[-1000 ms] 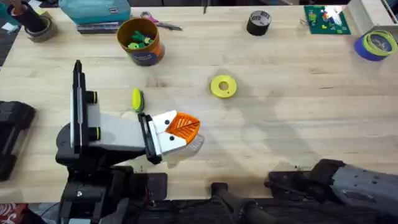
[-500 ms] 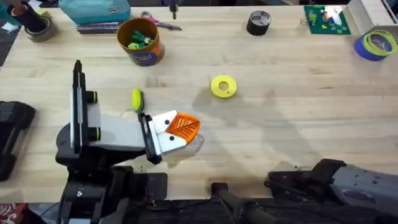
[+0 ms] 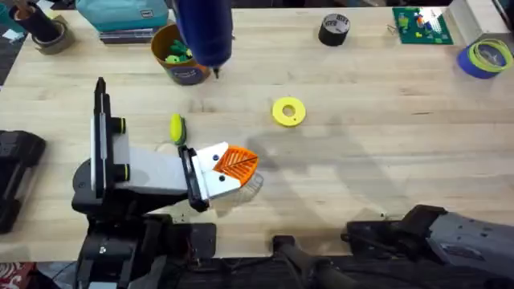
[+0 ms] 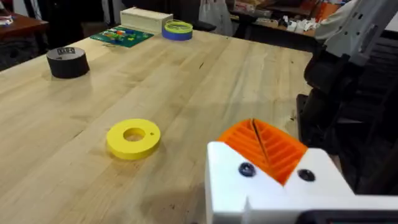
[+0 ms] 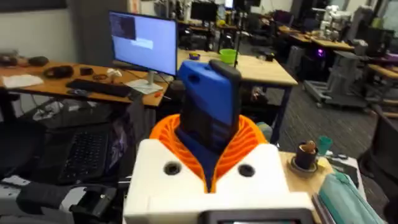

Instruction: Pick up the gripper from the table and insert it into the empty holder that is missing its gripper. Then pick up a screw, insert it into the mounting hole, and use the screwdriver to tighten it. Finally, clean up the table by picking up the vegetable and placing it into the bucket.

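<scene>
Gripping the screwdriver [image 5: 208,102], the right pincer [image 5: 210,155] has swung over the bucket [image 3: 178,68].

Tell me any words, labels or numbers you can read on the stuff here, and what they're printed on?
None can be read.
black tape roll: pale label on top, too blurred to read.
cup: dark band with markings, too small to read.
teal case: small white tag, unreadable.
green board: tiny markings, unreadable.
monitor: screen content blurred.
</scene>
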